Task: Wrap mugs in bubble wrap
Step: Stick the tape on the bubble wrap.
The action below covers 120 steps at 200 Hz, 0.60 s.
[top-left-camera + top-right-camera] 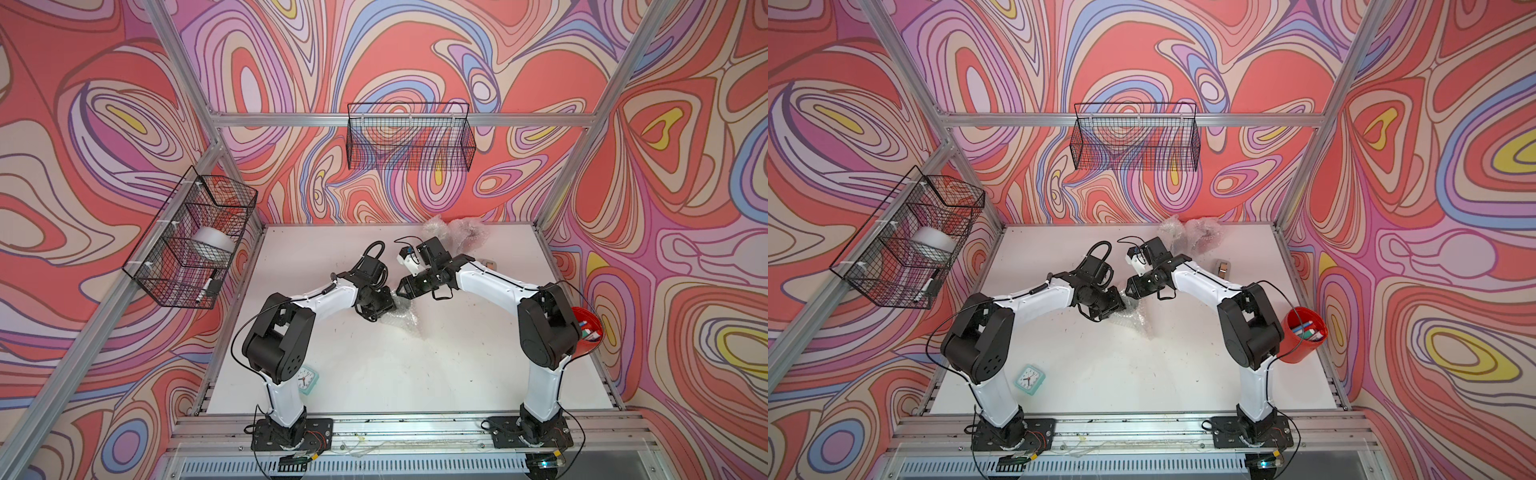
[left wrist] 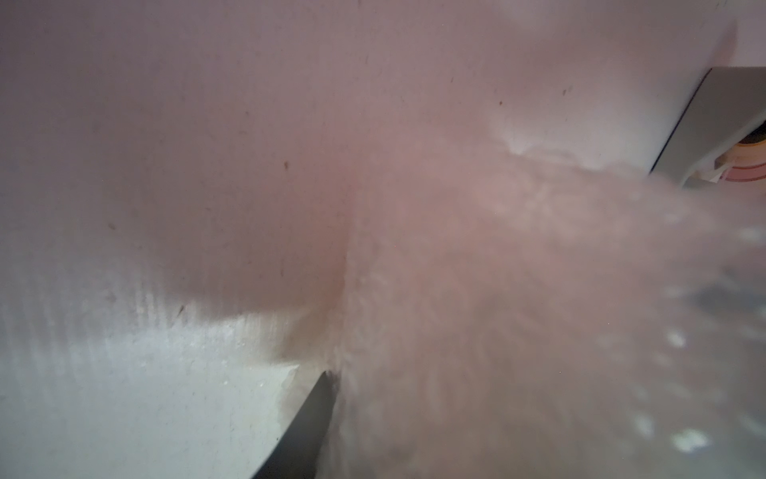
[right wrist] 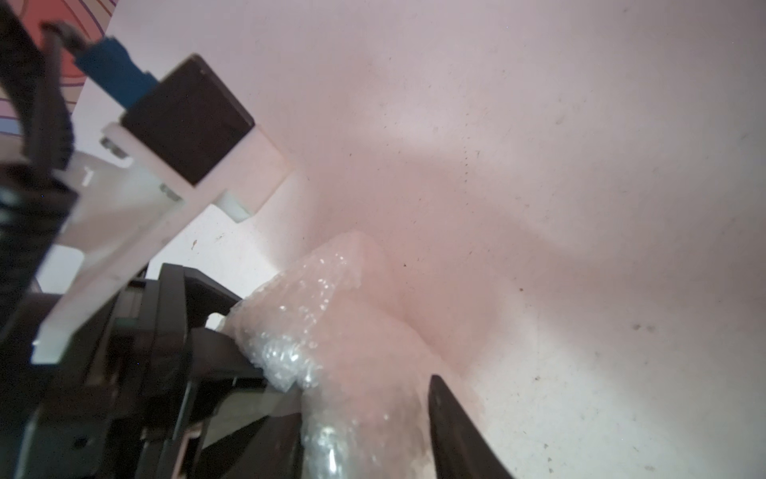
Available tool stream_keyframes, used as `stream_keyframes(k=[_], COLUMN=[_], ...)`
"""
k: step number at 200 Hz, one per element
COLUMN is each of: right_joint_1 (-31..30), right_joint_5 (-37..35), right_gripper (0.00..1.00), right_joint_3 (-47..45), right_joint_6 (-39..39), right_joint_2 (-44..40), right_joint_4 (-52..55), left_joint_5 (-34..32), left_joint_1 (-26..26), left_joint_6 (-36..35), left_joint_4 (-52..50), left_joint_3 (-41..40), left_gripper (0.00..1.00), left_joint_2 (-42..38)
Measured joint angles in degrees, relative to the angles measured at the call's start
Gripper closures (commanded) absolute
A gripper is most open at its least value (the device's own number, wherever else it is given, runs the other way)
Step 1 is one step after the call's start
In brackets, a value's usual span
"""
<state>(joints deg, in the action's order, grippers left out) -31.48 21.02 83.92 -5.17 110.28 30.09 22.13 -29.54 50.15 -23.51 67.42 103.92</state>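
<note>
Two wrapped bundles [image 1: 453, 232] lie at the upper middle of the table [image 1: 374, 374], likely finished mugs, while at centre the left end effector [image 1: 395, 306] clamps the last crumpled bubble wrap [image 1: 406, 322], any mug inside hidden, and the right end effector [image 1: 400, 291] straddles it, grip unclear.

Swirled coral, lavender, blue and yellow walls [image 1: 83, 124], white table [image 1: 374, 374], black mesh basket [image 1: 409, 137], red cup [image 1: 1304, 336], mint clock [image 1: 1030, 377], clear dotted bubble wrap [image 3: 306, 331].
</note>
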Motion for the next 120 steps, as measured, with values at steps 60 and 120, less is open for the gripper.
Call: stream_keyframes(k=[60, 120], right_joint_1=[1.0, 1.0], right_joint_5=[1.5, 11.6], right_gripper=[0.84, 1.00], right_joint_3=[-2.2, -0.4], right_joint_6=[-2.8, -4.1], right_joint_2=[-6.0, -4.4], right_joint_4=[-5.2, -5.9], left_joint_5=[0.4, 0.4], left_joint_1=[0.0, 0.0], left_joint_6=[0.0, 0.0], left_joint_4=[0.0, 0.0], left_joint_3=[0.0, 0.1], left_gripper=[0.59, 0.59], left_joint_2=[0.0, 0.1])
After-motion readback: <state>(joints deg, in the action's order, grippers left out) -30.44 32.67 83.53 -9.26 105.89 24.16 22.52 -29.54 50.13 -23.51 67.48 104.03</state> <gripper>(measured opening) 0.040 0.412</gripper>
